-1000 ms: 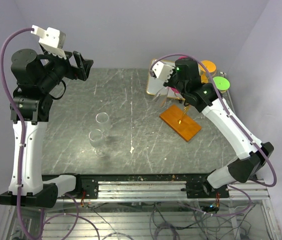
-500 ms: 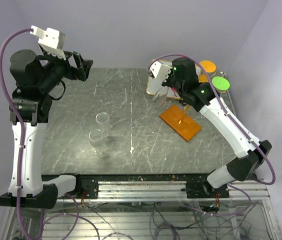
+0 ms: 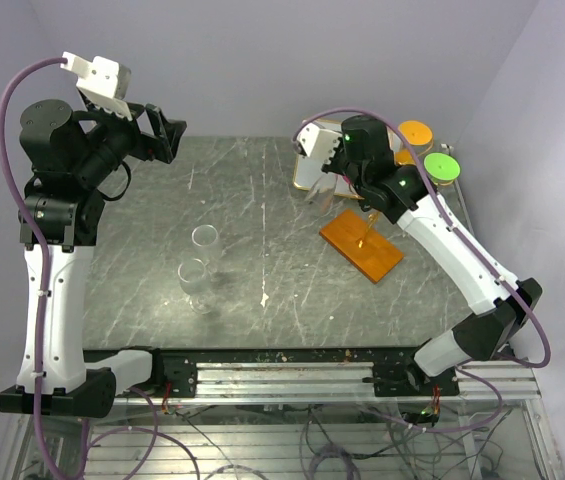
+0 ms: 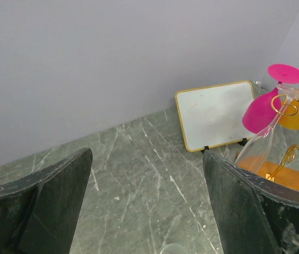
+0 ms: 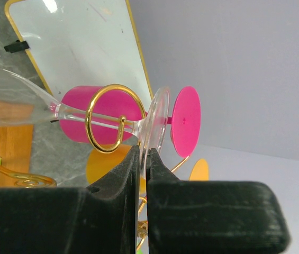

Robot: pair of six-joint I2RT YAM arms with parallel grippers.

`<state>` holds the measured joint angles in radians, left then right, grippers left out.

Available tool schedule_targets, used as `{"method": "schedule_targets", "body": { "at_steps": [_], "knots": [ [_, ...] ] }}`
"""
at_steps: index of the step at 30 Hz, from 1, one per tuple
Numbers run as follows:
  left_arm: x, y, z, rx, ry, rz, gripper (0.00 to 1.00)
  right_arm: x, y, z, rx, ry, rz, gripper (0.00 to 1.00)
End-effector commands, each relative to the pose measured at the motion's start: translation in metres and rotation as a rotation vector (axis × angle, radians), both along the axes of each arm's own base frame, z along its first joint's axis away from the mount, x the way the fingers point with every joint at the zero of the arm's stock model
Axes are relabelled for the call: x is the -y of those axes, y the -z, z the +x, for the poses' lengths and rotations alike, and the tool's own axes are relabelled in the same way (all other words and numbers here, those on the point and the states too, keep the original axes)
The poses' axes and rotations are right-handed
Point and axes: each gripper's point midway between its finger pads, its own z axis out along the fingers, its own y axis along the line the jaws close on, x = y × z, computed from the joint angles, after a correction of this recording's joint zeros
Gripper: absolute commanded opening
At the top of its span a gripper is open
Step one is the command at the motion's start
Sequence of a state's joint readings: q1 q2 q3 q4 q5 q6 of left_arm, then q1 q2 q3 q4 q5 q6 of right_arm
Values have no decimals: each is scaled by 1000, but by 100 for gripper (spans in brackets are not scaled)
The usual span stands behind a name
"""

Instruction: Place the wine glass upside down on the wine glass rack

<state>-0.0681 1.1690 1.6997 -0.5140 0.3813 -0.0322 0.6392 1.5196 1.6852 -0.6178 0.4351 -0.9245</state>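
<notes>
We see the right gripper (image 5: 145, 156) clamped shut on the rim of the foot of the wine glass (image 5: 138, 126), which it holds up at the rack (image 3: 362, 248) in the upper right of the overhead view. That puts the glass right at the fingers. In the right wrist view its long axis runs almost level across the frame, with the foot at the centre just above the fingertips and the bowl reaching off to the left. The stem crosses a gold ring (image 5: 88, 119) of the rack. We cannot tell whether it is threaded through the ring or only lies in front of it. We judge that the coming move turns on this: the stem has to sit inside the wire so that the foot can catch on it and the bowl can swing down. A pink glass (image 5: 78, 132) hangs just behind, close enough to be knocked. The left gripper (image 4: 146, 156) stands wide apart and holds nothing, up at the upper left of the overhead view and well away from the rack, so the right arm is the nearer one. Against the earlier overhead frames, the right wrist has crept a little towards the left of the picture, and the left arm has not moved.
</notes>
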Motion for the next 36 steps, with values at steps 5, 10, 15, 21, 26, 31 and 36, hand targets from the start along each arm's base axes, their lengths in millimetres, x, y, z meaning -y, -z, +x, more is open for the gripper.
{"method": "schedule_targets", "body": {
  "at_steps": [5,10,15,21,26,31,36],
  "knots": [
    [0,-6,-5,33,18,13,96,-20,-30,4,93,-40,53,0],
    [1,-6,-6,33,23,14,96,-20,-33,5,107,-47,29,0],
    [2,-5,-6,31,27,15,96,-20,-33,7,115,-62,-12,0],
    [2,-5,-7,34,29,23,96,-24,-32,3,97,-88,-9,0],
    [2,-3,-6,31,33,23,96,-28,-34,-5,70,-124,16,0],
    [3,-3,-5,29,38,21,96,-26,-31,-12,48,-135,16,0],
    [3,-1,-5,27,38,22,96,-23,-24,-16,32,-132,4,0]
  ]
}}
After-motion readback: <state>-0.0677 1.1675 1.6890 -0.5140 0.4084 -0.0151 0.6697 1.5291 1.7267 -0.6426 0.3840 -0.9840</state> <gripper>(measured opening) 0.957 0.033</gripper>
